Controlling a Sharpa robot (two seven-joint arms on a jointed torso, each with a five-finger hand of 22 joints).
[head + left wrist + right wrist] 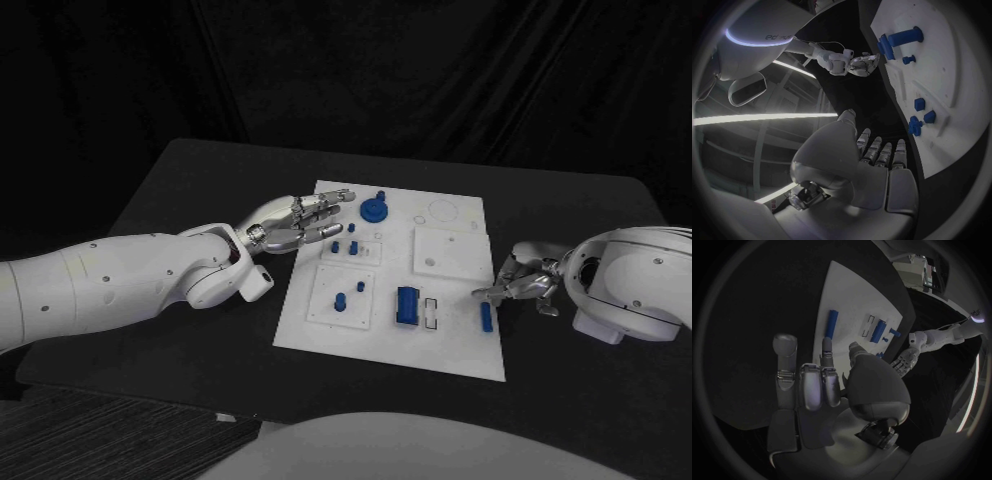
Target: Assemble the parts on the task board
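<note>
You see the task board (pixel 450 345) lying in the middle of the black table (pixel 188 180), with the blue parts on it. A round blue part with a knob (pixel 374 210) sits near the far left corner of the board. Some small blue pegs (pixel 346 246) stand just below it, and two more blue pieces (pixel 339 297) stand in the square plate at the near left. A blue rectangular block (pixel 410 304) lies near the middle of the near side, and a long blue bar (pixel 486 317) lies close to the right edge.

Your left hand (pixel 297 222) hovers over the far left part of the board, beside the small pegs; its fingers are extended and a little apart, and it holds nothing. Your right hand (pixel 522 283) is at the right edge of the board, just beside the long blue bar. In the right wrist view its fingers (pixel 811 385) are stretched toward the bar without holding anything
</note>
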